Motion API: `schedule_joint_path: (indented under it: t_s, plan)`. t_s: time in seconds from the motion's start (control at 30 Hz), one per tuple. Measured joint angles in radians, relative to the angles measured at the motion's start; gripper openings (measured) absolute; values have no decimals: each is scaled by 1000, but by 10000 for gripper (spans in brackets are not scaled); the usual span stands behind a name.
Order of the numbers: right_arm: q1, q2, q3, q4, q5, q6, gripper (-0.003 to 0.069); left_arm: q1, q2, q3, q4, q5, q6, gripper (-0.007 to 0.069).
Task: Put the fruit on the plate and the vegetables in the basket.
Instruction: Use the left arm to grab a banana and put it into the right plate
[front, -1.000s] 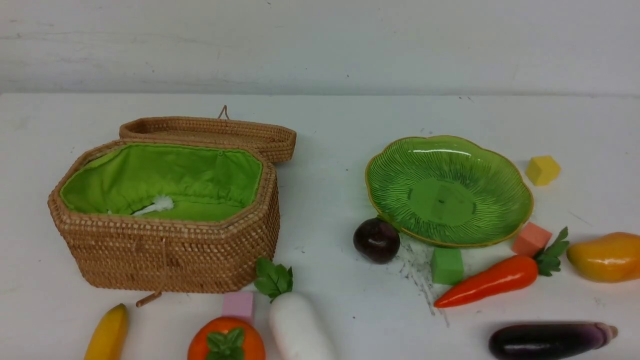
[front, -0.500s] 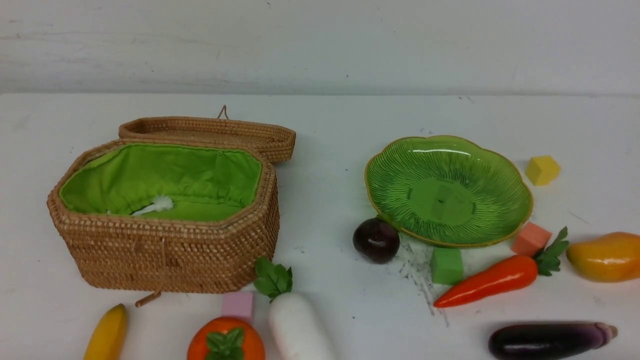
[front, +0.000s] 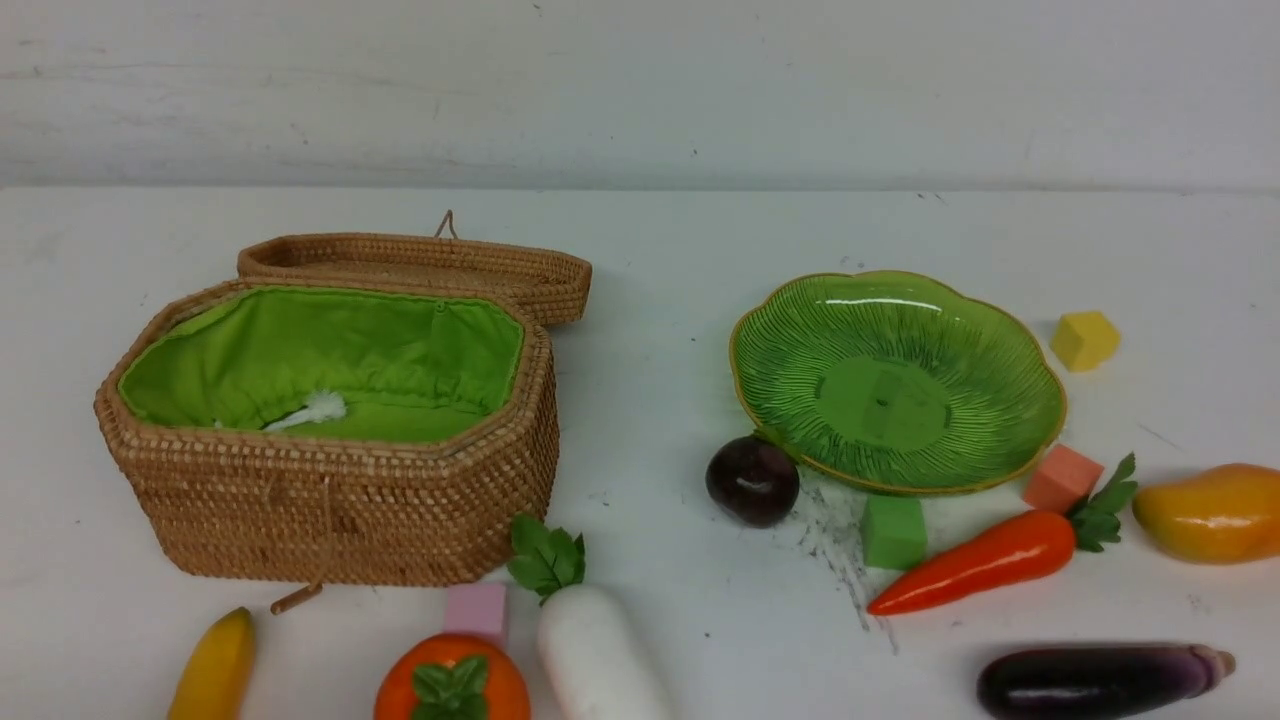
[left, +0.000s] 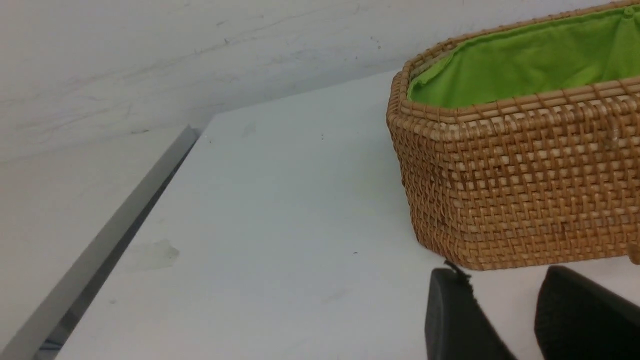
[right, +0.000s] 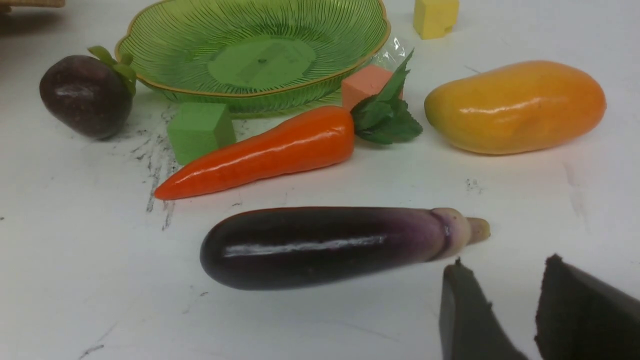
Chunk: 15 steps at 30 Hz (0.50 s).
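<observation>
Left gripper (left: 500, 282) is seen only in the left wrist view: jaws parted partway, nothing between them, white table (front: 650, 300) visible in the gap. The basket (front: 330, 500) is placed just ahead of the fingers (left: 455, 320). Its woven corner wall is close to one fingertip; whether they touch cannot be told. The basket is set at the table's left with its lid (front: 420, 262) thrown back behind it. The green lining is exposed and only a small white tuft (front: 315, 410) is seen inside. The banana (front: 215, 665) is laid at the near edge, in front of the basket's left end. A pink cube (front: 477, 610) is found in front of the basket's right end, with the persimmon (front: 452, 685) just nearer the camera and the radish (front: 600, 655) just beside it, leaves toward the basket. Right of centre, the plum (front: 752, 480) is tucked against the near-left rim of the plate (front: 900, 380), which carries nothing. A green cube (front: 893, 530) is set near the plate's front rim, just beside the carrot (front: 980, 562). The carrot is laid aslant with its leaves by a salmon cube (front: 1060, 478) at the rim. A yellow cube (front: 1085, 340) is placed off the plate's far right side. The mango (front: 1215, 512) is found at the right edge, and the eggplant (front: 1100, 680) at the near right. Right gripper (right: 505, 270) is seen only in the right wrist view: jaws partly spread, empty, nothing touched. The eggplant's pale stem end is near the fingertips, apart from them.
</observation>
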Motion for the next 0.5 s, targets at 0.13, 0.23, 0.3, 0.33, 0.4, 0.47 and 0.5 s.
schedule_joint_path:
  t_s: [0.13, 0.23, 0.3, 0.33, 0.4, 0.47, 0.5]
  plan:
    - [0, 0, 0, 0, 0, 0, 239, 0, 0, 0, 1, -2, 0, 239]
    - [0, 0, 0, 0, 0, 0, 239, 0, 0, 0, -50, -50, -72, 239]
    - [0, 0, 0, 0, 0, 0, 239, 0, 0, 0, -124, -122, -179, 239]
    - [0, 0, 0, 0, 0, 0, 239, 0, 0, 0, -131, -132, -191, 239]
    - [0, 0, 0, 0, 0, 0, 239, 0, 0, 0, -184, -244, -294, 239]
    - [0, 0, 0, 0, 0, 0, 239, 0, 0, 0, -199, -315, -326, 239]
    - [0, 0, 0, 0, 0, 0, 239, 0, 0, 0, -208, -356, -341, 239]
